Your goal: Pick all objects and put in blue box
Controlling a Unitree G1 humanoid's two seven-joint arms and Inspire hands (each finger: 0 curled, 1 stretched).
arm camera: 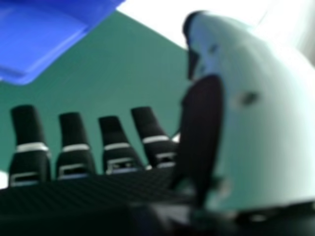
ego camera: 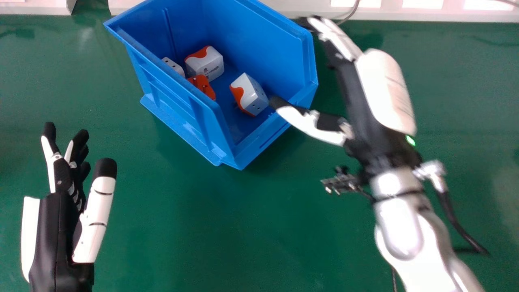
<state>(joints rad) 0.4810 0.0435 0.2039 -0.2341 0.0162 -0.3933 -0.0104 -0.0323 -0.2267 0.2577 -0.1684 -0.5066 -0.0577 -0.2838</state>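
1. Your blue box (ego camera: 259,32) sits on the green desk (ego camera: 182,227), upper middle of the head view; its low front faces the lower right of the frame.
2. Four pieces lie inside it: a front white block (ego camera: 249,95) with an orange patch; a rear white block (ego camera: 204,63); an orange piece (ego camera: 202,85); a small white piece (ego camera: 173,66) by the left wall.
3. Your right hand (ego camera: 383,91) is at the upper right, fingers and thumb spread apart, nothing in them; the thumb tip shows beside the front white block, though you cannot tell whether they touch.
4. Your left hand (ego camera: 56,227) rests at the lower left, relaxed and apart, holding nothing.
5. The pieces look like hard plastic plug adapters; expect them light, stiff and smooth, so a bit slippery; should one need shifting, pinch it across two opposite flat faces, clear of any pins.
6. With four pieces in, the task looks nearly or wholly done; draw the right hand clear next; a thumb catching the rim could drag the box.
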